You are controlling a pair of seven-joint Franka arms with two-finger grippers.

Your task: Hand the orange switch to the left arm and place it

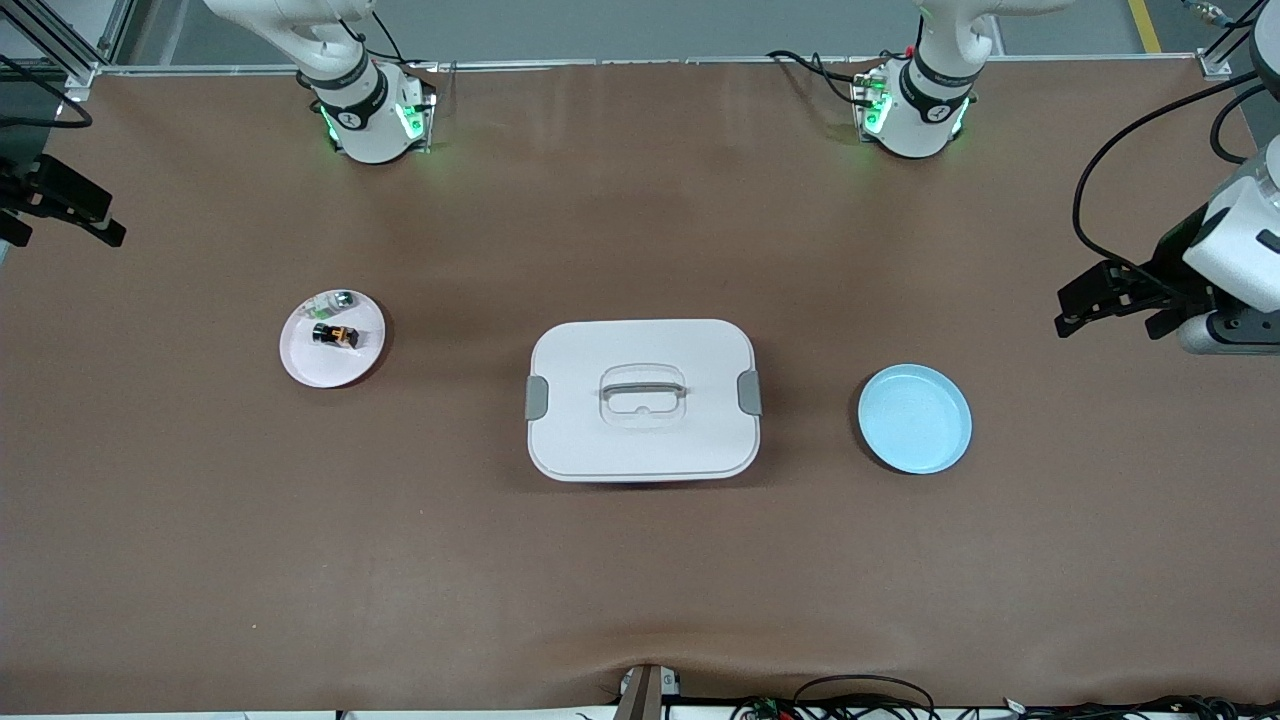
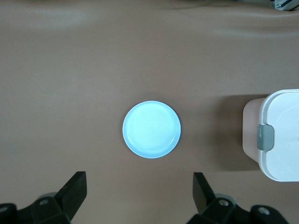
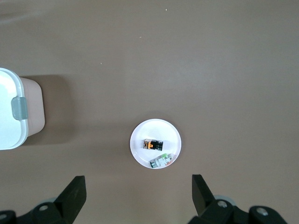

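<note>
Right gripper [image 3: 135,198] hanging open above the table, left gripper [image 2: 138,196] waiting open too; orange switch [image 1: 334,335] sitting untouched on the white plate [image 1: 305,365], box [image 1: 642,400] between plates, transfer not begun

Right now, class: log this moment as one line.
left hand open, waiting | right hand open, waiting | orange switch on pink plate | box mid-table | blue plate bare

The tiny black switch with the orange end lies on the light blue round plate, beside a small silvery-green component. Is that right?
Not quite. The tiny black switch with the orange end lies on the pale pink round plate, beside the small silvery-green component; the light blue round plate holds nothing. The front view shows it.
</note>
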